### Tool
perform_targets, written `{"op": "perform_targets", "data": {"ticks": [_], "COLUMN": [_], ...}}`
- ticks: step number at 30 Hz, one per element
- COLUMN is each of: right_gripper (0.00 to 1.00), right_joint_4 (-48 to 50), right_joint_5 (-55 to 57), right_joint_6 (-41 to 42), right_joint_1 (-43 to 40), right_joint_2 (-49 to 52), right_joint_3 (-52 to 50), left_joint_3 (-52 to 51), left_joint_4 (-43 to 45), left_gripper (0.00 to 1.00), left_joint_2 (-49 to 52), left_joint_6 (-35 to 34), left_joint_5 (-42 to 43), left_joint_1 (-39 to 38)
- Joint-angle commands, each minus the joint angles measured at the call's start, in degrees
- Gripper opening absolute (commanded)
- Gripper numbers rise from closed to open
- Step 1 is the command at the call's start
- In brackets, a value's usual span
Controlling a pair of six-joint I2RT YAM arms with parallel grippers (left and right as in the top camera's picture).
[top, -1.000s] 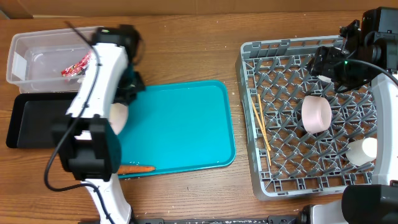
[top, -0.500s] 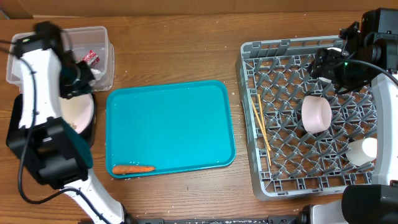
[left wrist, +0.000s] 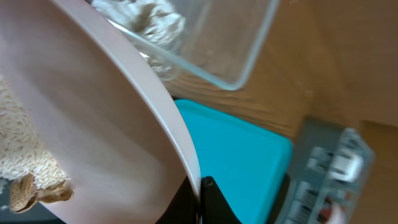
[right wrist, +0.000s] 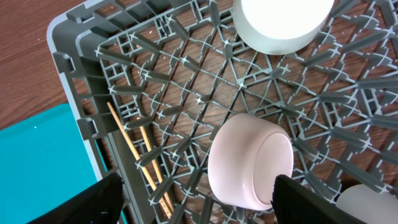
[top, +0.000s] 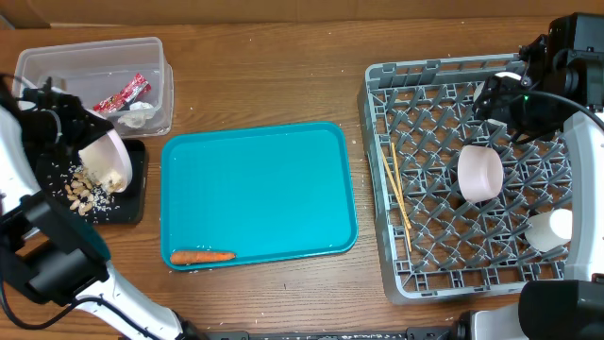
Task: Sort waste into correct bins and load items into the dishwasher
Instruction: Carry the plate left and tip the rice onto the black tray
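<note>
Bowl (top: 106,161) now tipped over black tray (top: 133,192), rice scraps (top: 80,190) out.

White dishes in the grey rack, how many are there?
3. A bowl on its side mid-rack, a second dish above it in the right wrist view, a third lower right. The right arm may hide more.

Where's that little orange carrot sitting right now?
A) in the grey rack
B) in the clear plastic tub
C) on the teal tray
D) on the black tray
C: the carrot lies on the teal tray, near its lower-left corner in the overhead view.
</note>
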Motion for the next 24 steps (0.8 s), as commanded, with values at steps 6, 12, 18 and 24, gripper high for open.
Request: {"op": "perform_targets", "data": {"ticks": [6, 12, 18, 24], "right_gripper": [0.79, 0.79, 0.79, 0.79], "right_joint_4": [-0.02, -0.26, -0.59, -1.14], "right_joint_5": [0.90, 2.08, 2.08, 3.56], "right_joint_6": [-0.24, -0.24, -0.26, -0.26], "right_joint_1": [0.15, 0.15, 0.15, 0.15], "right_joint_2": [-0.11, -0.11, -0.11, -0.11], "right_joint_3": [0.33, 0.33, 0.33, 0.33], "left_joint_3": [1.62, 1.60, 1.60, 1.44], "left_joint_4": [-4.26, -8.41, -8.48, -9.46], "left_gripper": [0.04, 0.04, 0.04, 0.04], "left_joint_2": [-0.37, -0.37, -0.37, -0.33], "left_joint_6": [7.06, 7.08, 9.46, 7.82], "left_joint_5": [26.53, 27.96, 29.44, 24.74], "left_joint_1": [6.10, 8.07, 8.70, 8.70]}}
